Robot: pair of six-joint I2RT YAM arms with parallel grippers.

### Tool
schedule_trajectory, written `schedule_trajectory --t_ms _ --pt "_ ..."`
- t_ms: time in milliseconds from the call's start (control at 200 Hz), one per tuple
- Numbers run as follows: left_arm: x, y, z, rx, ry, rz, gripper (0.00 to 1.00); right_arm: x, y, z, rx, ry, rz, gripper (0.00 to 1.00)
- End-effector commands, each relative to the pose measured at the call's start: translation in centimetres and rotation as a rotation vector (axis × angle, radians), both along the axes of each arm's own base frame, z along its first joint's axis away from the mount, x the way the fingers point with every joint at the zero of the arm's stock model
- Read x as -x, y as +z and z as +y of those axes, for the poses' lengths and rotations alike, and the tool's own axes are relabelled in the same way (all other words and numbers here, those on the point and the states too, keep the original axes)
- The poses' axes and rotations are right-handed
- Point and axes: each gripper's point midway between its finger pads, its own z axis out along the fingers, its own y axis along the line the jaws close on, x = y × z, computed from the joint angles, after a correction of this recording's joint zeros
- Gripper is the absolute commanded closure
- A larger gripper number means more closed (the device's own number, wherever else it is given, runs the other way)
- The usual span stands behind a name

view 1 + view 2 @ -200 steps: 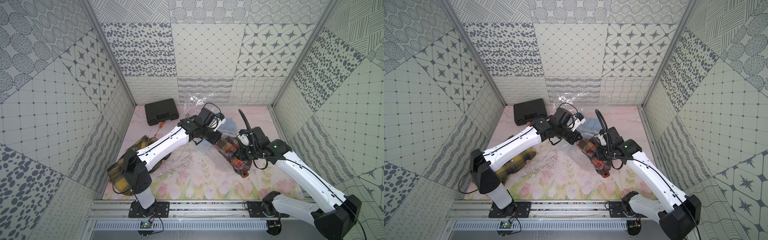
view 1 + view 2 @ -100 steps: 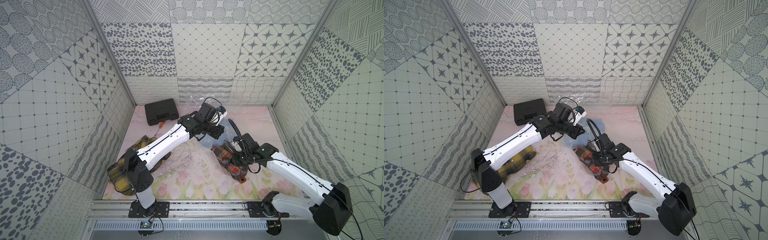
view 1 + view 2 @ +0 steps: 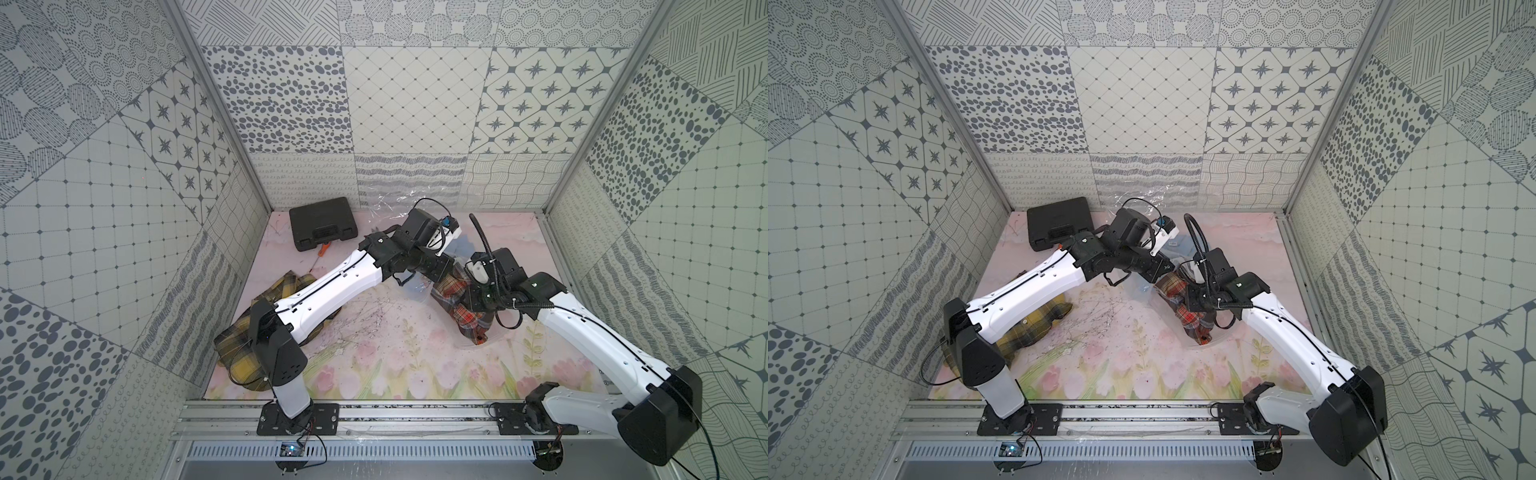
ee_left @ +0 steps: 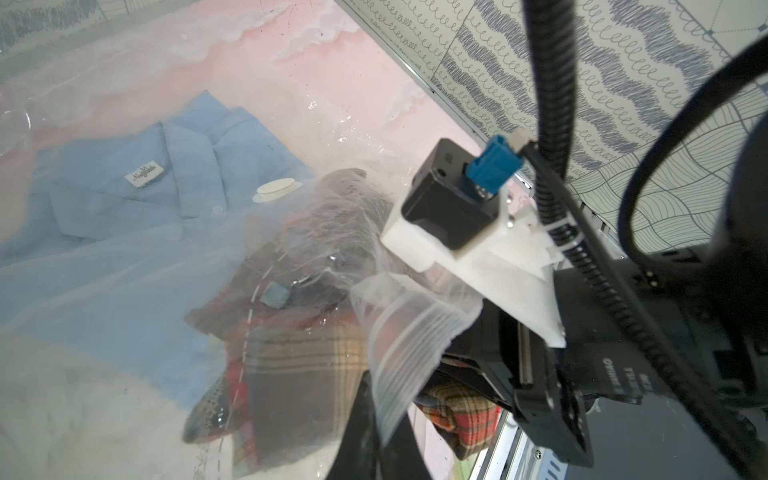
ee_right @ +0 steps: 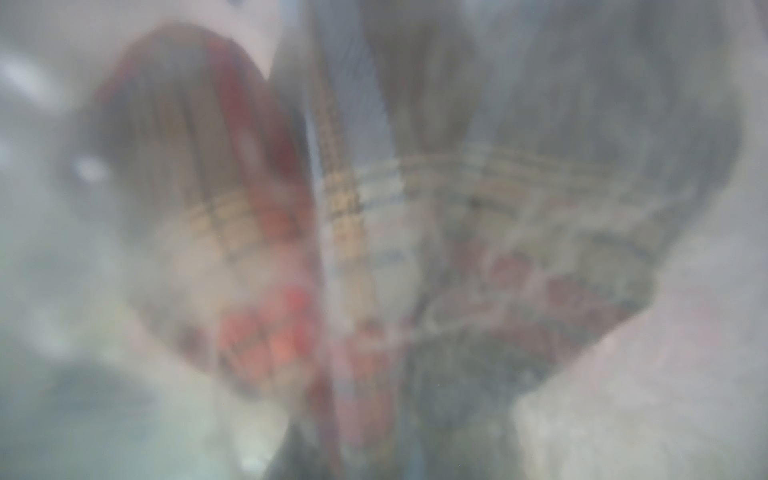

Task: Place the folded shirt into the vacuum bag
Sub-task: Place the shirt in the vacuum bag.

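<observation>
Looking at both top views, you had the left gripper (image 3: 441, 272) clenched on the raised edge of the vacuum bag (image 3: 417, 287). The red plaid shirt (image 3: 465, 318) lay at the bag's mouth under the right gripper (image 3: 478, 297). A closed black case (image 3: 324, 222) sat by the back wall, and a yellow plaid shirt (image 3: 249, 345) lay beneath your left arm.

In the left wrist view, a blue shirt (image 4: 124, 187) was inside the bag, just by the white valve cap (image 4: 276, 191). Its collar label (image 4: 146, 174) carried script too small to read. The plaid shirt showed partly under the clear film and partly outside the zip strip (image 4: 411, 328).

The right wrist view was a blur of plaid behind plastic, but those jaws gripped the shirt.
</observation>
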Motion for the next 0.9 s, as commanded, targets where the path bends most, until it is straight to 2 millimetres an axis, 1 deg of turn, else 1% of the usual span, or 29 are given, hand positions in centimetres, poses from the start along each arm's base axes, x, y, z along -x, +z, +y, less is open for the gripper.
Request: schedule_trajectory --t_ms 0,45,140,195,225,285,365,420,465,560,650,765,835,895 --pt "1.4 1.7 -1.0 0.058 -0.077 -0.009 0.98 -4.0 3.6 1.8 -0.087 -0.026 -0.178 1.00" --pt "1.3 1.7 -1.0 0.055 -0.076 -0.011 0.98 -4.9 3.3 2.0 -0.078 -0.035 -0.193 1.00" --pt "1.3 1.8 -1.0 0.054 -0.076 -0.012 0.99 -6.3 1.4 2.1 -0.029 -0.039 -0.185 1.00" --pt "1.4 1.8 -1.0 0.055 -0.078 -0.010 0.99 -6.8 0.9 2.3 -0.019 -0.037 -0.188 1.00" --pt "1.5 1.9 -1.0 0.056 -0.079 -0.010 0.99 -7.1 1.1 2.6 -0.028 -0.038 -0.198 1.00" --pt "1.6 1.9 -1.0 0.058 -0.080 -0.008 0.99 -7.6 2.1 2.9 -0.056 -0.047 -0.237 1.00" --pt "1.7 2.1 -1.1 0.066 -0.084 -0.008 0.99 -8.3 3.7 2.9 -0.073 -0.071 -0.290 1.00" --pt "1.9 2.1 -1.3 0.074 -0.090 -0.006 0.99 -9.1 4.2 2.8 -0.064 -0.092 -0.316 1.00" --pt "2.0 2.2 -1.5 0.081 -0.095 -0.003 0.99 -9.7 4.2 2.8 -0.056 -0.105 -0.331 1.00" --pt "2.4 2.5 -2.0 0.095 -0.110 0.003 0.99 -10.9 3.5 3.0 -0.040 -0.116 -0.342 1.00" --pt "2.8 2.7 -2.2 0.091 -0.123 -0.003 0.99 -11.6 3.3 3.5 -0.046 -0.116 -0.353 1.00" --pt "3.2 2.4 -2.3 0.070 -0.134 -0.010 0.99 -12.4 3.8 3.7 -0.054 -0.130 -0.391 1.00" --pt "3.1 2.0 -2.3 0.062 -0.131 -0.008 0.99 -13.1 3.7 3.9 -0.057 -0.140 -0.413 1.00" --pt "3.0 1.6 -2.2 0.051 -0.125 -0.008 0.99 -13.7 3.1 4.0 -0.045 -0.152 -0.431 1.00"
